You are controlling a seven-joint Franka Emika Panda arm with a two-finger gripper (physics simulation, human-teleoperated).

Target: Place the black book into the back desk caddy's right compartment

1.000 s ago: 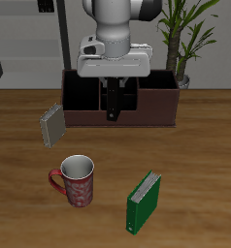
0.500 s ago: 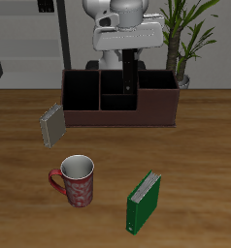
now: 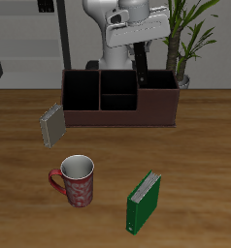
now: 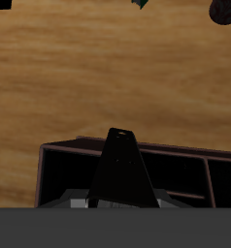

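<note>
The black book (image 4: 124, 172) is between the jaws gripping it.

Black book (image 3: 143, 66) held above back desk caddy (image 3: 120, 100).

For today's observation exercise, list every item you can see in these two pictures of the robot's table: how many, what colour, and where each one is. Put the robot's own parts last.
Black book: one, black, held upright in the gripper above the caddy's large end compartment.
Back desk caddy: one, dark maroon-brown, at the back of the table, divided into compartments.
Grey book: one, grey, tilted, beside the caddy's other end.
Mug: one, red patterned, toward the table's front edge.
Green book: one, green, standing near the front edge.
Plant: one, green, behind the caddy.
Table: one, brown wood.
Gripper: one, white and grey arm with grey fingers, over the caddy, shut on the book.
</note>
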